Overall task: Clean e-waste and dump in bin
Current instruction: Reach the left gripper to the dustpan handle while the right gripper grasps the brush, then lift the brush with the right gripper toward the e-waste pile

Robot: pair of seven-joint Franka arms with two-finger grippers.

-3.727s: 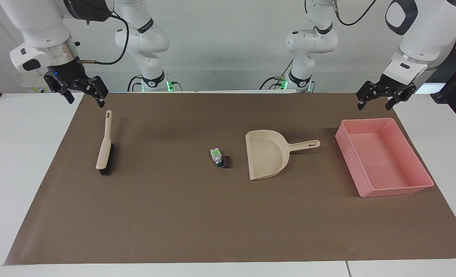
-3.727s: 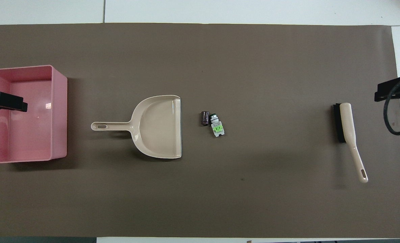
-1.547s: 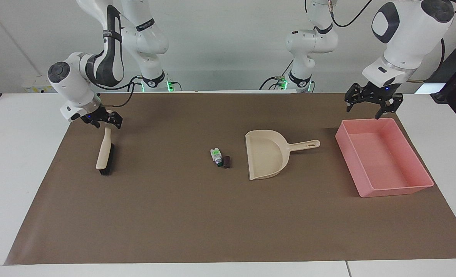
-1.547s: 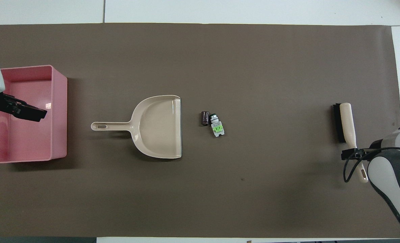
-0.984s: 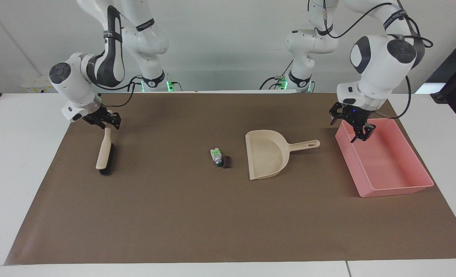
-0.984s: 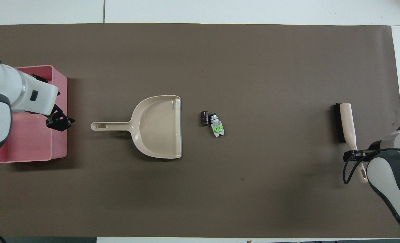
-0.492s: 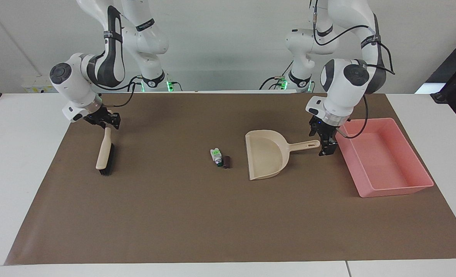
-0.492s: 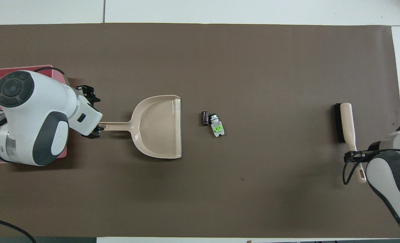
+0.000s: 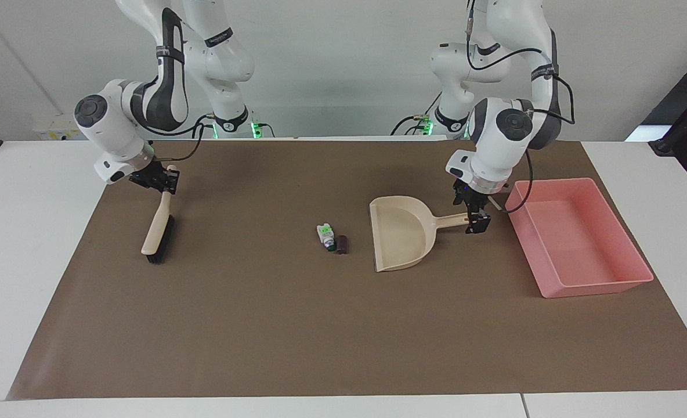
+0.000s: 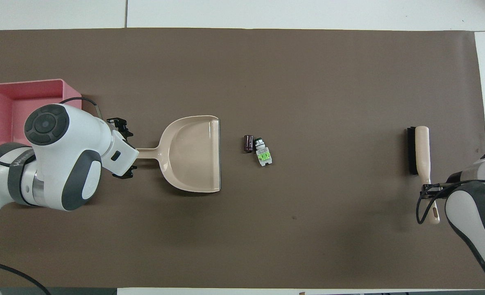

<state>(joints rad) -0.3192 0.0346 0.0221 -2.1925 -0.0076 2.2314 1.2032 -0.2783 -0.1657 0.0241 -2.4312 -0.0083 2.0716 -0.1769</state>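
Observation:
The e-waste lies mid-mat: a white-and-green part (image 9: pixel 324 234) (image 10: pixel 262 155) touching a dark brown block (image 9: pixel 342 244) (image 10: pixel 248 144). A beige dustpan (image 9: pixel 402 239) (image 10: pixel 193 153) lies between them and the pink bin (image 9: pixel 599 287) (image 10: pixel 21 91), its mouth toward the pieces. My left gripper (image 9: pixel 473 215) (image 10: pixel 123 149) is open, low at the mat, its fingers on either side of the end of the dustpan's handle. My right gripper (image 9: pixel 165 180) (image 10: pixel 431 191) is shut on the handle of a beige brush (image 9: pixel 155 232) (image 10: pixel 419 149) with black bristles, whose head rests on the mat.
A brown mat (image 9: pixel 274 325) covers the white table. The bin stands at the left arm's end of the table, the brush at the right arm's end. The left arm's body hides part of the bin in the overhead view.
My left gripper has come down from over the bin to the dustpan's handle end. My right gripper has closed on the brush handle and shifted the brush slightly. The e-waste has not moved.

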